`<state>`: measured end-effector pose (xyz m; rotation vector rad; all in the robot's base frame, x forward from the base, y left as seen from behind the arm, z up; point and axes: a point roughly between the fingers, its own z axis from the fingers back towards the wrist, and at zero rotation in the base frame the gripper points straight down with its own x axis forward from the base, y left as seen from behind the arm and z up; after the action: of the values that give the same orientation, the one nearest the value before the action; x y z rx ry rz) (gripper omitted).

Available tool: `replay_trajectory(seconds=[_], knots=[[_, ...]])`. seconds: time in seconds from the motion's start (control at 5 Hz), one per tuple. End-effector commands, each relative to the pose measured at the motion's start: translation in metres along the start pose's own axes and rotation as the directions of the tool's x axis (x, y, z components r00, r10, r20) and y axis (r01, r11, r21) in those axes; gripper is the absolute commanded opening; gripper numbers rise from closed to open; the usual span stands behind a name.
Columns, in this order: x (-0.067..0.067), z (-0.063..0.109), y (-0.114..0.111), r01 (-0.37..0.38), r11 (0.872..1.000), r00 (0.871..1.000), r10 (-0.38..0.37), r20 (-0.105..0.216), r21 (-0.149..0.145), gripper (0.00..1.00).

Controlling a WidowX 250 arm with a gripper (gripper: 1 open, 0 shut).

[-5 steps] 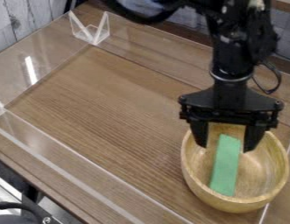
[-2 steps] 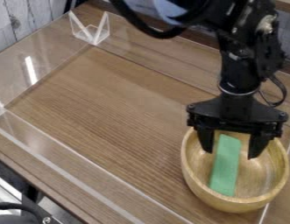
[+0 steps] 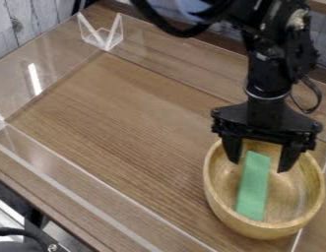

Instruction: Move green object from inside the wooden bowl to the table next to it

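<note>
The green object [image 3: 256,189] is a flat elongated block lying lengthwise inside the wooden bowl [image 3: 220,202] at the front right of the table [image 3: 112,108]. My gripper [image 3: 265,162] hangs straight over the bowl, open, with one black finger [image 3: 237,150] on each side of the block's far end. The fingertips reach down to about the bowl's rim. I cannot tell whether they touch the block. The block's far end is in plain view between the fingers.
Low clear acrylic walls [image 3: 53,167] run along the table's left and front edges. A clear bracket [image 3: 99,32] stands at the back left corner. Bare wood-grain tabletop stretches to the left of the bowl.
The gripper has shifted a little to the right and lower over the bowl, staying open. The green block has not moved.
</note>
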<state>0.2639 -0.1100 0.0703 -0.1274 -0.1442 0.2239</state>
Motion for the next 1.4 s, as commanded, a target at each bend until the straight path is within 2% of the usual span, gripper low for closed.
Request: replay_trajectory(seconds=[0.0, 0.6, 0.8, 1.0, 1.2], knots=[[0.013, 0.01, -0.006, 0.014, 0.999, 0.999, -0.012, 0.05, -0.039, 1.0], [0.013, 0.03, -0.006, -0.073, 0.996, 0.994, 0.076, 0.079, -0.041, 1.0], [0.012, 0.034, 0.001, -0.09, 0.995, 0.992, 0.093, 0.082, -0.04, 0.0], [0.018, 0.039, 0.008, -0.109, 0.993, 0.989, 0.113, 0.091, -0.055, 0.0], [0.029, 0.04, 0.003, -0.129, 0.987, 0.986, 0.138, 0.094, -0.098, 1.0]])
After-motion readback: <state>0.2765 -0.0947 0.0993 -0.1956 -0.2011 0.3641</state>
